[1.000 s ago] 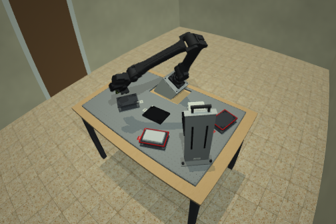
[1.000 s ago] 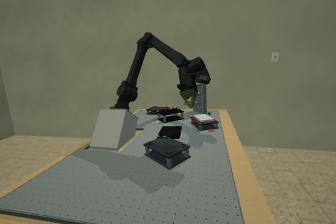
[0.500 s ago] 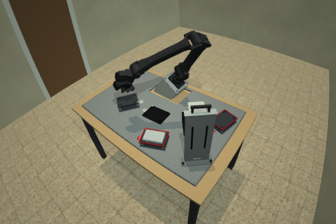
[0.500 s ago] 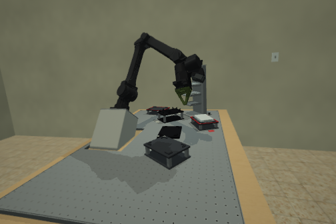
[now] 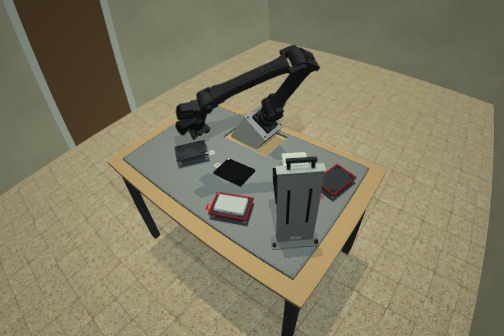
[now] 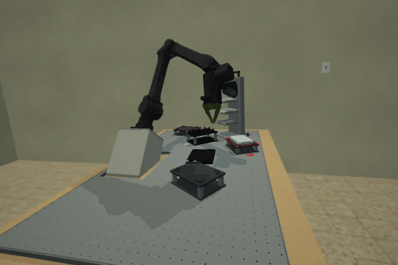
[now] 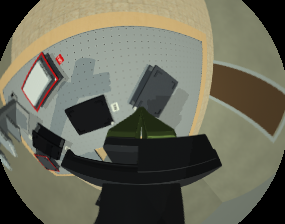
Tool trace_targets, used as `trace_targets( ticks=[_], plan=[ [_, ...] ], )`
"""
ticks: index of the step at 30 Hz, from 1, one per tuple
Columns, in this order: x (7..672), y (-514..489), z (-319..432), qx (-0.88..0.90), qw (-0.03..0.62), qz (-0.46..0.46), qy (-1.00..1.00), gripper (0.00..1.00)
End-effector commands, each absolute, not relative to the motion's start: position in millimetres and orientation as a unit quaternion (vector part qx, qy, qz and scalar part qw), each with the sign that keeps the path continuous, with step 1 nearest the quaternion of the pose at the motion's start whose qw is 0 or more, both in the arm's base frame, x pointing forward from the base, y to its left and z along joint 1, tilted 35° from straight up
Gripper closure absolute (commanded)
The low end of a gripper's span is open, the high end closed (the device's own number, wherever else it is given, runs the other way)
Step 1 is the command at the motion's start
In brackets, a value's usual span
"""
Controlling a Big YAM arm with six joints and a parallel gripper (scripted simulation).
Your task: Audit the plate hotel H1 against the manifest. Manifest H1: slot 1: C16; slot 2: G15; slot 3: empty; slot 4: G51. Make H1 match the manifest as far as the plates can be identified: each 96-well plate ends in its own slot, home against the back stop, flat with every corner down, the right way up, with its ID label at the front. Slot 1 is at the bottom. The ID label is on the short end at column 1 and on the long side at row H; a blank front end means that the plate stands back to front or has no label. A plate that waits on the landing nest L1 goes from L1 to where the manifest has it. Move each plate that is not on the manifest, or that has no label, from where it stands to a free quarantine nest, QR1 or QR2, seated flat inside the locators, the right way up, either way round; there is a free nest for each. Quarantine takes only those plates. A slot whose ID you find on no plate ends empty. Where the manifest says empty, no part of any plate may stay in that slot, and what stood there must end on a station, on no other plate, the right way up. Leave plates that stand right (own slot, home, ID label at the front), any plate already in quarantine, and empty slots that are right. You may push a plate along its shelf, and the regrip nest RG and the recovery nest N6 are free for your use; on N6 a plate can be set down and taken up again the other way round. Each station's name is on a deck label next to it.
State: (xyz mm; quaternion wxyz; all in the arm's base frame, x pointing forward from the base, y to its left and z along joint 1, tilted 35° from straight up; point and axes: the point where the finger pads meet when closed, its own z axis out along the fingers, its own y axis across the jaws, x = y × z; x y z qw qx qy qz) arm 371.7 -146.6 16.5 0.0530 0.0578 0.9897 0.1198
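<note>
The grey plate hotel H1 (image 5: 295,198) (image 6: 239,101) stands upright at the right end of the table, seen from the back in the top view. Pale shelves or plates show on its open side in the exterior view; the labels are too small to read. A white plate (image 5: 231,203) (image 6: 241,139) (image 7: 37,80) lies in a red-rimmed nest. My gripper (image 5: 194,134) (image 6: 212,118) (image 7: 141,110) is shut and empty. It hangs well above the table, beside an empty raised black nest (image 5: 191,152) (image 6: 198,176) (image 7: 154,90).
A flat black pad (image 5: 234,171) (image 6: 201,155) (image 7: 89,113) lies mid-table. A second raised black nest (image 6: 201,134) (image 7: 49,141) and a second red-rimmed nest (image 5: 339,178) (image 6: 181,128) sit near the hotel. The arm's grey base block (image 5: 252,130) (image 6: 134,152) stands at the table's back edge.
</note>
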Motion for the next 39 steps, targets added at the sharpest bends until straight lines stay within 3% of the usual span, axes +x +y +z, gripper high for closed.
trace_targets(
  ticks=[1,39],
  plan=[
    [359.7,-150.4,24.5,0.056,0.049,0.132,0.989,1.00],
    [301.7,-82.7,85.2,0.016,0.018,0.304,0.952,1.00]
  ],
)
